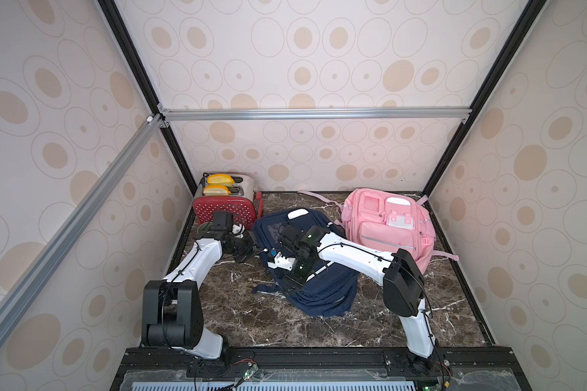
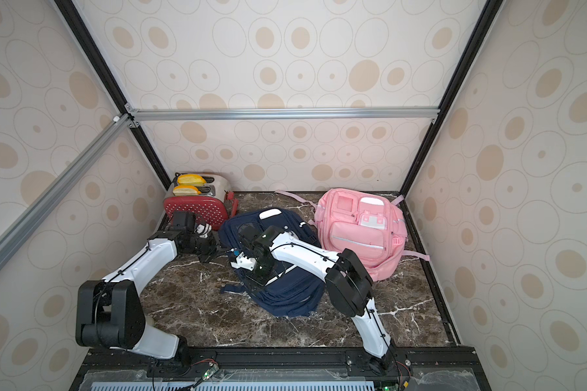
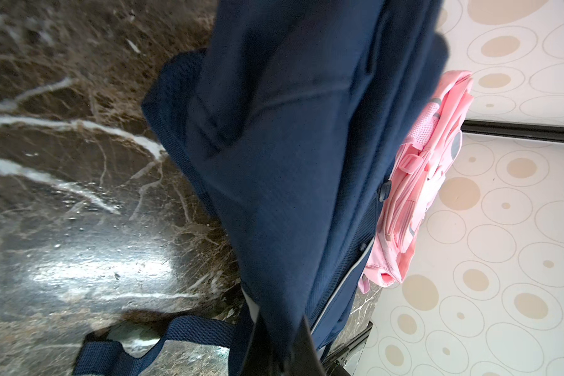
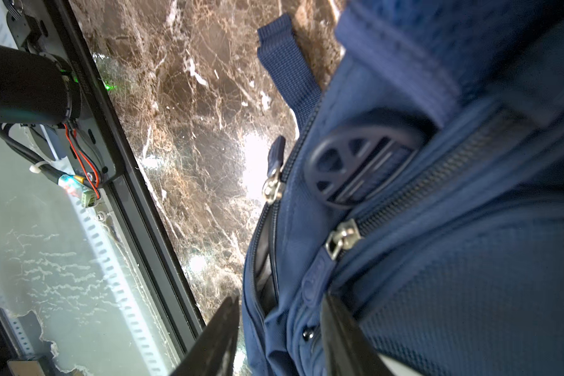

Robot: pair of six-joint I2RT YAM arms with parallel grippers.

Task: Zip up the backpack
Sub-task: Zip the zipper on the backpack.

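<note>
Step in hand, by judgement: bracing the bag so the slider of the gaping zip can be drawn. Close the right claw [image 4: 282, 298] on its fold to tension the cloth along the teeth. Straighten the open zip [image 4: 263, 260] before any pull. Draw the silver slider [image 4: 273, 188] by its dark pull tab [image 4: 276, 151] along the line of the gap, never across it. Watch for lining caught in the teeth.

At the right claw: jaws about half closed, fingers [image 4: 339, 325] either side of a thick navy fold just beside the open zip, not gripping it, with a gap to the cloth. At the left claw [image 1: 258, 251]: fully closed, apparently pinching cloth at the side edge of the navy backpack [image 1: 326, 287]. Exact hold masked by fabric in the wrist view.

Further out: a second slider [image 4: 342, 237] on the neighbouring zip, teeth closed beyond it, and a round buckle [image 4: 355, 162] between the two zips. Navy backpack lying flat mid-worktop [image 1: 251, 325], between the two arms. Pink backpack [image 1: 387, 223] just beside it on the far right, contact not clear. Toaster [image 1: 224, 203] in the far left corner, apart from the work
</note>
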